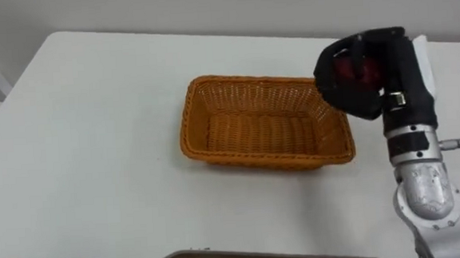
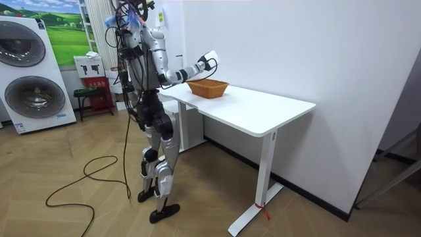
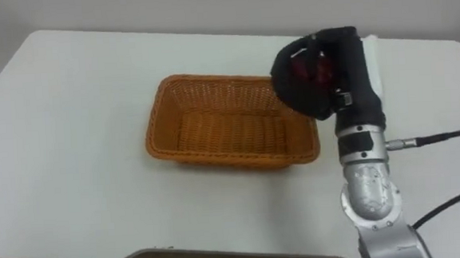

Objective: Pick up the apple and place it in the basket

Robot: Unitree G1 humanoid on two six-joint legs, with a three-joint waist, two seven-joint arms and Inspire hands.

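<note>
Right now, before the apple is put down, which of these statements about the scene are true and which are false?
1. The right robot hand is closed around a red apple. True.
2. The wicker basket is empty. True.
3. The basket lies upside down. False: it stands upright, opening up, on the white table.
4. The apple lies inside the basket. False: the robot hand holds it in the air near the basket's right end.

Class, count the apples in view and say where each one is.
1. The apple is gripped in the right hand, over the right end of the basket on the table. The basket looks empty, though the hand covers one corner.
</note>
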